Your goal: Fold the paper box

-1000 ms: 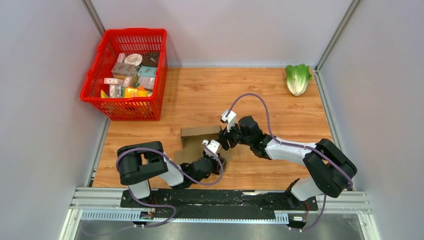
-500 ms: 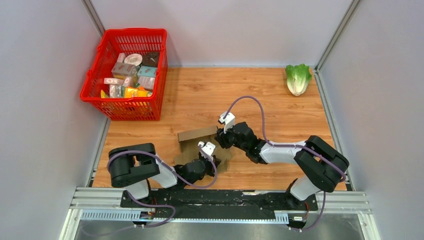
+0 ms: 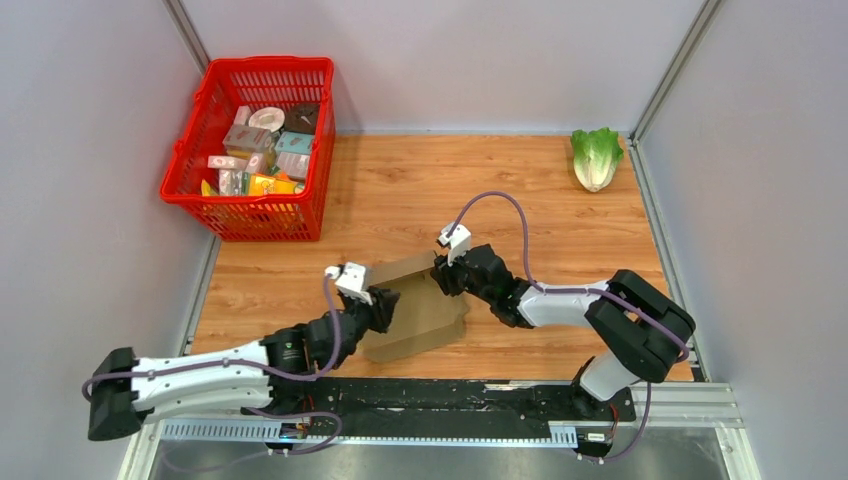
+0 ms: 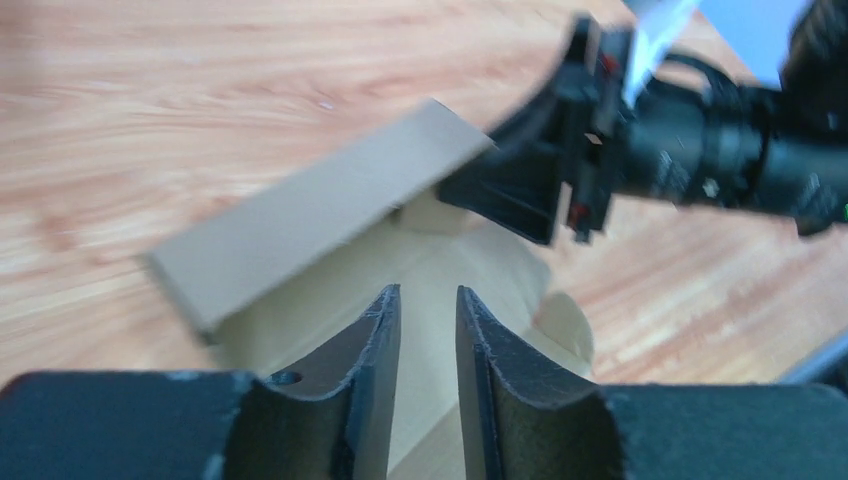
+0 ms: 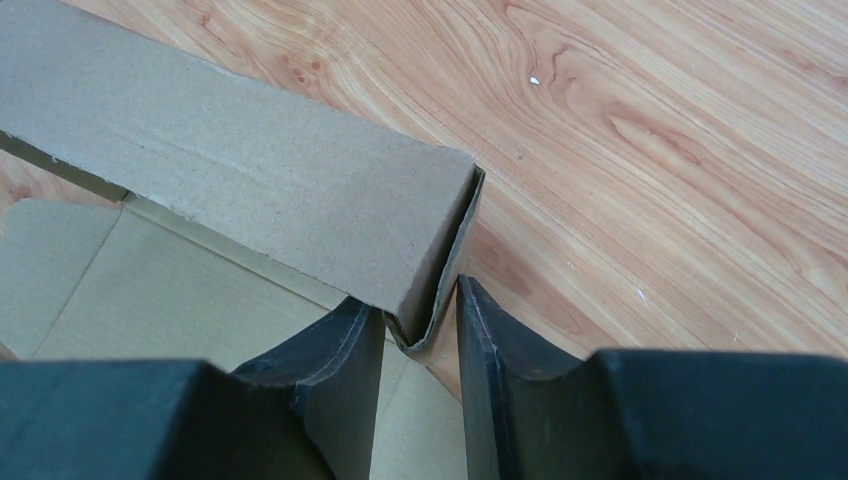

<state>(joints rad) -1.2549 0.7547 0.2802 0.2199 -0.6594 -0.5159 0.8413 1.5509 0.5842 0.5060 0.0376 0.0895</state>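
Observation:
The paper box (image 3: 428,318) is a brown cardboard sheet lying flat on the wooden table, with its long back wall (image 3: 402,269) folded upright. My right gripper (image 3: 438,277) is at the right end of that wall. In the right wrist view its jaws (image 5: 420,300) are closing on the folded corner of the wall (image 5: 250,170). My left gripper (image 3: 388,298) hangs over the left part of the sheet. In the left wrist view (image 4: 428,295) it is open by a narrow gap with nothing between its fingers, facing the raised wall (image 4: 310,215) and the right gripper (image 4: 545,190).
A red basket (image 3: 250,216) with several small printed packages stands at the back left. A lettuce (image 3: 597,157) lies in the back right corner. Grey walls close in the table on three sides, and a metal rail runs along the near edge.
My left arm has swung out to the left, and its gripper went from the box's near right part to its left side and opened. The right gripper has narrowed onto the wall's corner.

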